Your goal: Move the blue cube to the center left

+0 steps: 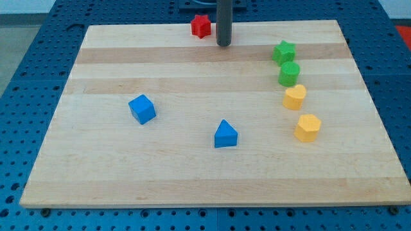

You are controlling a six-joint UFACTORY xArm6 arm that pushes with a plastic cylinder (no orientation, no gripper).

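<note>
The blue cube (pixel 142 108) sits on the wooden board (pixel 96 173), left of the middle. My tip (pixel 223 44) is at the view's top centre, near the board's far edge, well above and to the right of the blue cube. It stands just right of a red star-shaped block (pixel 201 25). It touches no block.
A blue triangular block (pixel 225 135) lies near the middle. At the right, in a column from top down: a green star-shaped block (pixel 284 52), a green round block (pixel 289 74), a yellow block (pixel 295 97) and a yellow hexagonal block (pixel 308 128).
</note>
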